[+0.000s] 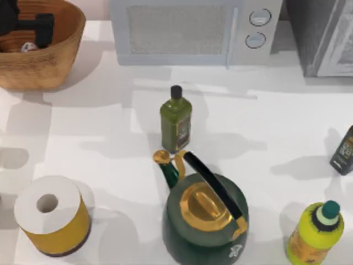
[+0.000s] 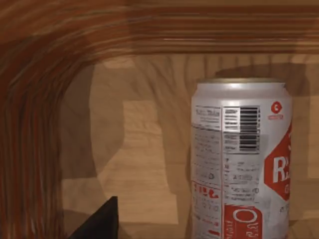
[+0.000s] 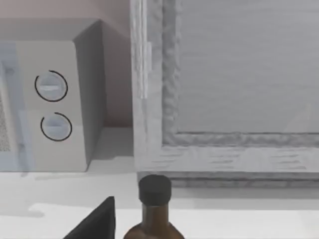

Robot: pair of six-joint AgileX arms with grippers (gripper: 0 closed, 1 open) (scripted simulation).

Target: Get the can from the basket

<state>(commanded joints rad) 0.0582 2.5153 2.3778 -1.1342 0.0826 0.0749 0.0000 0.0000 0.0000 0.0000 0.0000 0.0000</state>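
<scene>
One arm of ours is at work: our left gripper (image 1: 34, 26) hangs inside the basket (image 1: 52, 63), at the bench's far left corner. Can't tell whether its fingers are spread or pressed together; a dark fingertip (image 2: 99, 221) pokes into the left wrist view w/ nothing against it. The can (image 1: 28, 47) sits in the basket, just beside the gripper, on its side on the woven floor; in the wrist view the can (image 2: 239, 159) shows whitish sides w/ red marks & a barcode, apart from the fingertip. Our right gripper: can't tell its state either; its wrist cam faces the bench's far right, w/ a brown bottle (image 3: 154, 214) close by & the microwave (image 3: 55, 99) beyond. Along the far edge, the microwave (image 1: 193, 30). Mid-bench: olive-green bottle (image 1: 176, 118), w/ the green kettle (image 1: 205, 215) at the near edge. Paper roll (image 1: 51, 215) at the near left corner, yellow bottle (image 1: 315, 232) at the near right corner.
</scene>
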